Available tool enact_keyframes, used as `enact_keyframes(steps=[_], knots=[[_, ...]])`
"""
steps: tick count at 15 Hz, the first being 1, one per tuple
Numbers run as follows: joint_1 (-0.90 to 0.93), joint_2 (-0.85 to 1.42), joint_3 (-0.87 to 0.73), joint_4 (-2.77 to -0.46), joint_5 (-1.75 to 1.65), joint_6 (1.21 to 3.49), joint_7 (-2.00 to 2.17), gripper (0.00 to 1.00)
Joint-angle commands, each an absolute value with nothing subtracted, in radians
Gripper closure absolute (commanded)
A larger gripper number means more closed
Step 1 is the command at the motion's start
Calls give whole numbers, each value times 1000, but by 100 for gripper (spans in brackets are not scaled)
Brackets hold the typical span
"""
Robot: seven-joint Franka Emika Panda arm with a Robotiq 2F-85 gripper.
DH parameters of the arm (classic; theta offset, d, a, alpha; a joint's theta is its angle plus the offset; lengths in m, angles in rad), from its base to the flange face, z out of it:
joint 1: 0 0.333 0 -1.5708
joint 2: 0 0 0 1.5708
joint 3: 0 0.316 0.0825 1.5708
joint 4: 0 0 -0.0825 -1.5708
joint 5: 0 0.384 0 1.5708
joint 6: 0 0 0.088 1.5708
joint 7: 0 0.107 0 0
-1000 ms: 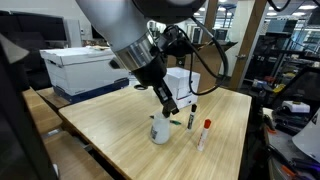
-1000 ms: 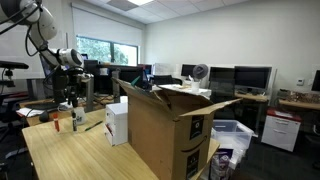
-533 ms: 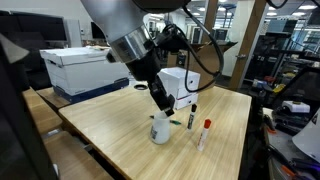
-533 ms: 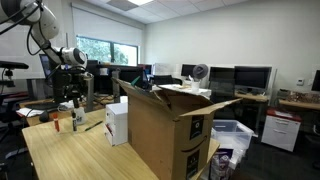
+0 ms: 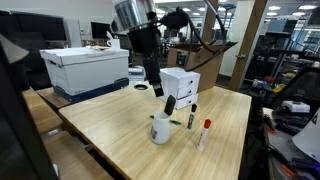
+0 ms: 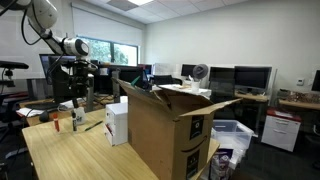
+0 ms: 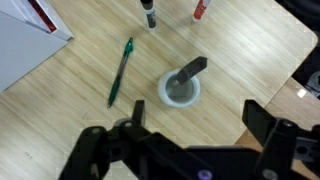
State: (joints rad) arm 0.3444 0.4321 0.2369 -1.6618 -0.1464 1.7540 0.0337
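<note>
My pincer [image 7: 190, 150] hung wide open above the white mug [image 7: 164, 95], a dark stick [image 7: 192, 70] standing inside, released; the green pen [image 7: 120, 72] lay outside on the table [image 7: 245, 60]

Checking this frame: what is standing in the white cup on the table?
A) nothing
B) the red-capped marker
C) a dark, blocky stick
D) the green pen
C: in the wrist view a dark stick leans out of the white cup, while the green pen lies flat beside it.

White cup [image 7: 179, 90], green pen [image 7: 120, 72], pale wood-grain table [image 7: 240, 60].
</note>
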Motion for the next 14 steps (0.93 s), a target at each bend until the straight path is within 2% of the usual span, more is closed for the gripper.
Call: enact_keyframes(steps=[1, 14], knots=[[281, 239, 229, -1894, -66, 1912, 40, 0], [197, 23, 162, -2494, 71, 2597, 198, 0]])
